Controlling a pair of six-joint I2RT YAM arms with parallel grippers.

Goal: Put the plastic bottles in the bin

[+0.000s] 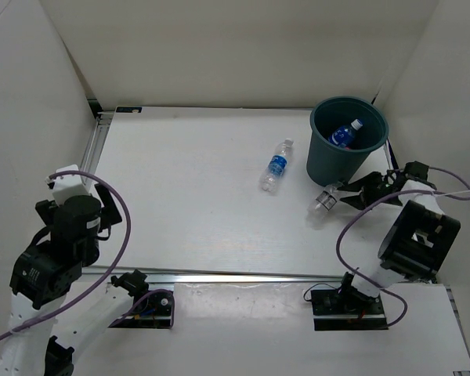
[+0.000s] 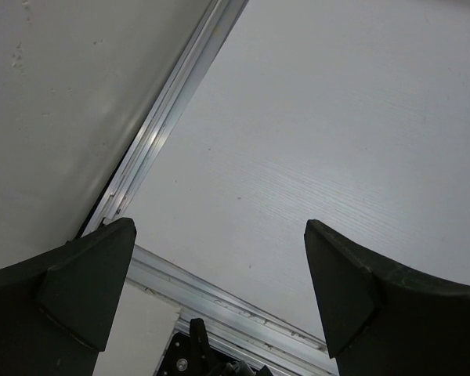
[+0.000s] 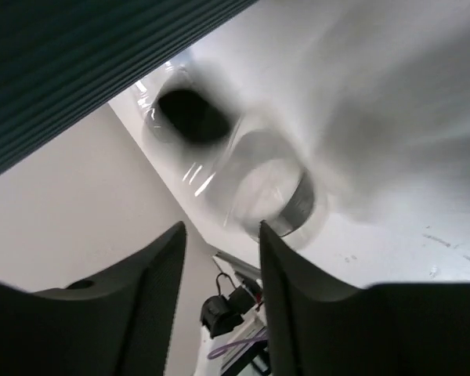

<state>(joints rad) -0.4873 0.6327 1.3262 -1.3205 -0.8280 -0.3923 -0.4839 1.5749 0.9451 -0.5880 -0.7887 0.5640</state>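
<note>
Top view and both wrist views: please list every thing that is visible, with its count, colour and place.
bin: one, dark teal, upright, far right of table.
binned bottle: one, clear with blue label, inside bin.
middle bottle: one, clear with blue label, lying on table left of bin.
near bottle: one, clear, lying before bin at the right gripper's tips; gripped or not, cannot tell.
table: one, white.
cables: purple, one on each arm.
left gripper: black, open, empty, over table's near left corner.
right gripper: black, beside bin.
</note>
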